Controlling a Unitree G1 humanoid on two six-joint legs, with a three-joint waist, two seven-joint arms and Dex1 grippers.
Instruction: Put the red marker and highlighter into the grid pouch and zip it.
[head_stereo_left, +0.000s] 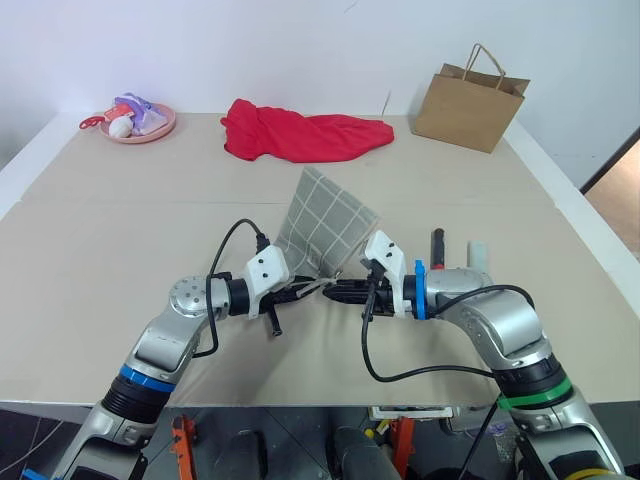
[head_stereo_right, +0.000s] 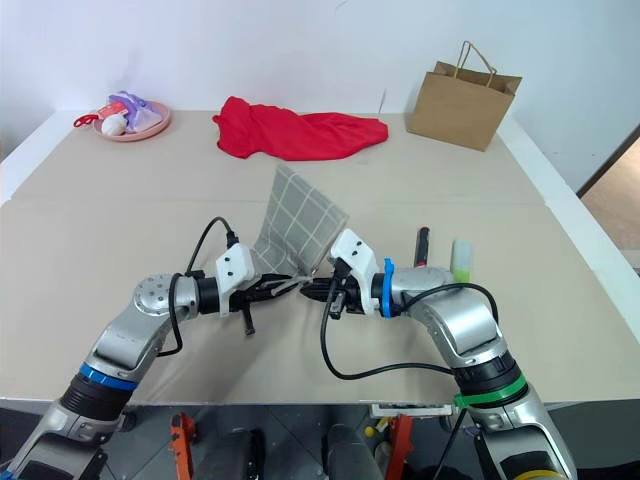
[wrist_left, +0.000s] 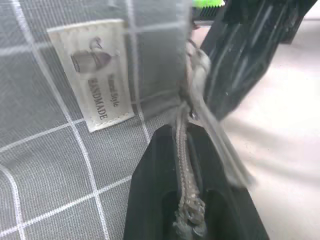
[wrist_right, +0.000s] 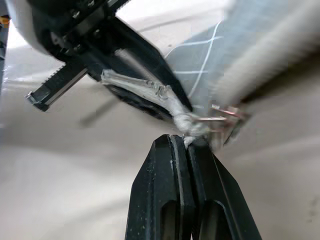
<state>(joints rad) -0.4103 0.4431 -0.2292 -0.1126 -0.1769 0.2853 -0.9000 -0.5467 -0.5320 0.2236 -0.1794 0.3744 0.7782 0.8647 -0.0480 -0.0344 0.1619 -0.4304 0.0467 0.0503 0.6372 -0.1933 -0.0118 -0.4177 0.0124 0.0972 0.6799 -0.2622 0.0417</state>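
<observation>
The grid pouch (head_stereo_left: 322, 222) is lifted off the table and tilts up toward the far side, its white label (wrist_left: 95, 75) facing the left wrist camera. My left gripper (head_stereo_left: 310, 290) is shut on the fabric tail at the pouch's zipper end (wrist_left: 186, 165). My right gripper (head_stereo_left: 338, 291) meets it tip to tip, shut on the metal zipper pull (wrist_right: 220, 121) at the same corner. The red marker (head_stereo_left: 437, 243) and the highlighter (head_stereo_left: 478, 252) lie on the table just right of my right wrist, outside the pouch.
A red cloth (head_stereo_left: 300, 135) lies at the back middle of the table. A brown paper bag (head_stereo_left: 470, 95) stands at the back right. A pink plate (head_stereo_left: 165, 128) with small items sits at the back left. The table's front edge is close below my arms.
</observation>
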